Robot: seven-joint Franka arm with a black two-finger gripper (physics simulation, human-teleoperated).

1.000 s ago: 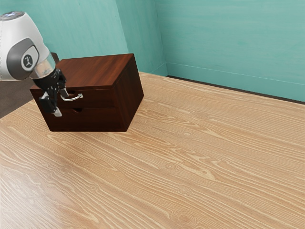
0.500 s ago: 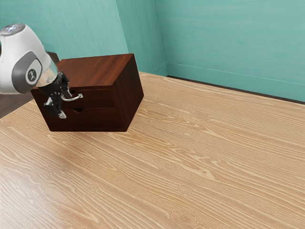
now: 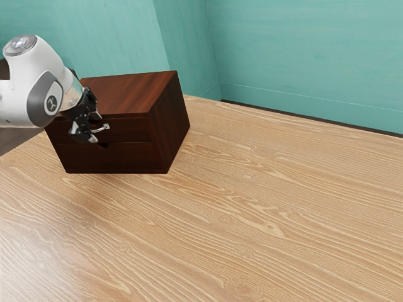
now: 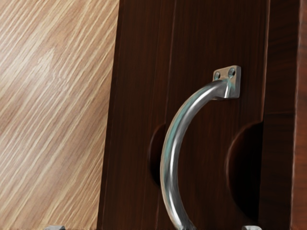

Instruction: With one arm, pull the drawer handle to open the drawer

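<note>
The arm (image 3: 28, 85) is a rounded white shell with a grey side panel, grey end cap and black gripper (image 3: 87, 128).

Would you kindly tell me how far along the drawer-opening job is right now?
Done: the approach; the black two-finger claw sits right at the curved silver metal handle on the dark brown wooden drawer box. In hand: taking hold of that handle, though the grip itself is too hidden to confirm. Left: the pull; the upper drawer front looks flush with the box, so it is not yet open.
</note>
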